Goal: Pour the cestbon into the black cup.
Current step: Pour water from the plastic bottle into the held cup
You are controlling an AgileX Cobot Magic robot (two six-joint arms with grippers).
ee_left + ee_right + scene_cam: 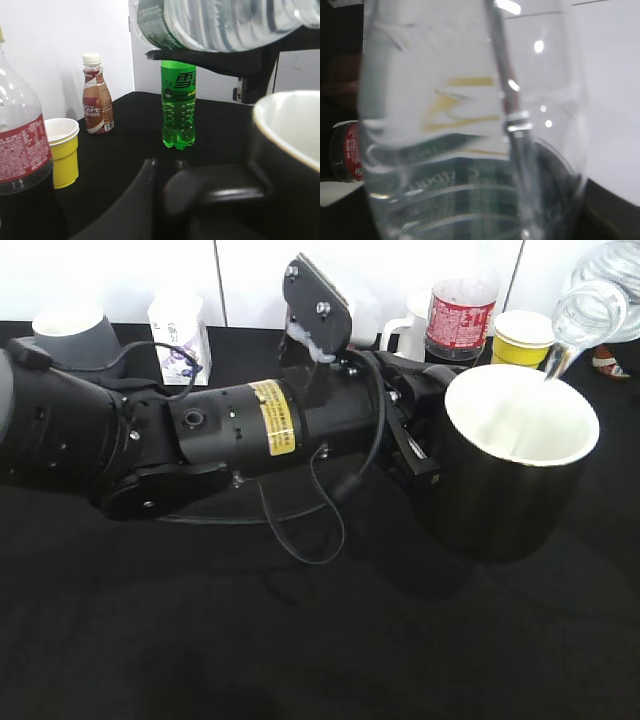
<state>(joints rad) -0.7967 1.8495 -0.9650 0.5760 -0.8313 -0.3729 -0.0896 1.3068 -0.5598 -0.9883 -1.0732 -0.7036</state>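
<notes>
Now, your left arm lies stretched well above the black table [300, 640], its left gripper [420, 435] clamped on the handle side of the rounded matte black mug with a white inside [510, 480]. Hold that mug steady. Above its far rim, the clear ribbed Cestbon water bottle [590, 305] tips mouth-down, a thin stream falling inside. Your right gripper holds the bottle; tilt gradually.
</notes>
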